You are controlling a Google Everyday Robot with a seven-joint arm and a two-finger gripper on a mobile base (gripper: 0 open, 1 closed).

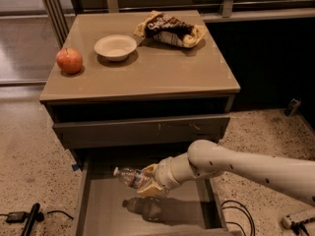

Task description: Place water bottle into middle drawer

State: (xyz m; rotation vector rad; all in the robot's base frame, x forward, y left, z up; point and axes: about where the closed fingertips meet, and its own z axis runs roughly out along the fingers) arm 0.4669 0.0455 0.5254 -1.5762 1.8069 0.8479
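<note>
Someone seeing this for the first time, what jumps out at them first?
The white arm reaches in from the right, its gripper holding a water bottle above the open middle drawer. On the cabinet top, a red apple sits left of a white bowl and a snack bag.

A red apple (69,60), a pale bowl (115,46) and a dark snack bag (171,29) are being carried by the tan cabinet top (162,77) (apple near the left edge, bowl next along toward the middle, bag at the back right). Below, the gripper (147,181) is being held above the open middle drawer (106,211), clamped around the water bottle (129,177).
</note>
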